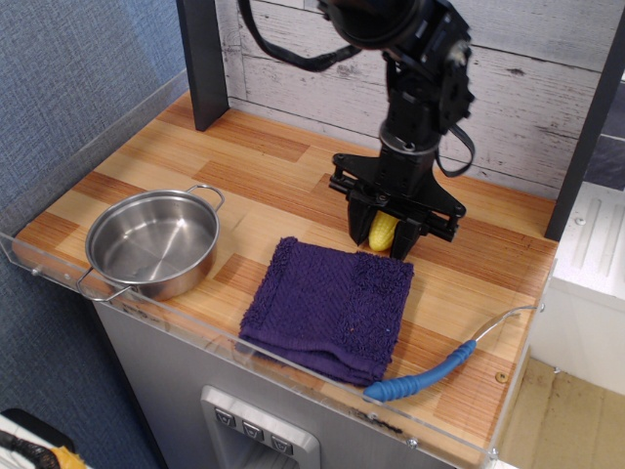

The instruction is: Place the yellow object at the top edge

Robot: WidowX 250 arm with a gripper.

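Note:
The yellow object (pixel 384 231) is a small bright yellow toy corn cob, upright between my black gripper's fingers. My gripper (pixel 387 234) points straight down and is shut on it, low over the wooden table (pixel 293 176), just behind the far edge of the purple cloth (pixel 330 306). The cob's lower end is at or very near the table surface; I cannot tell if it touches.
A steel pot (pixel 151 243) stands at the front left. A blue-handled utensil (pixel 430 373) lies at the front right by the clear plastic rim (pixel 244 342). A dark post (pixel 203 61) stands at the back left, before the white plank wall (pixel 312 59).

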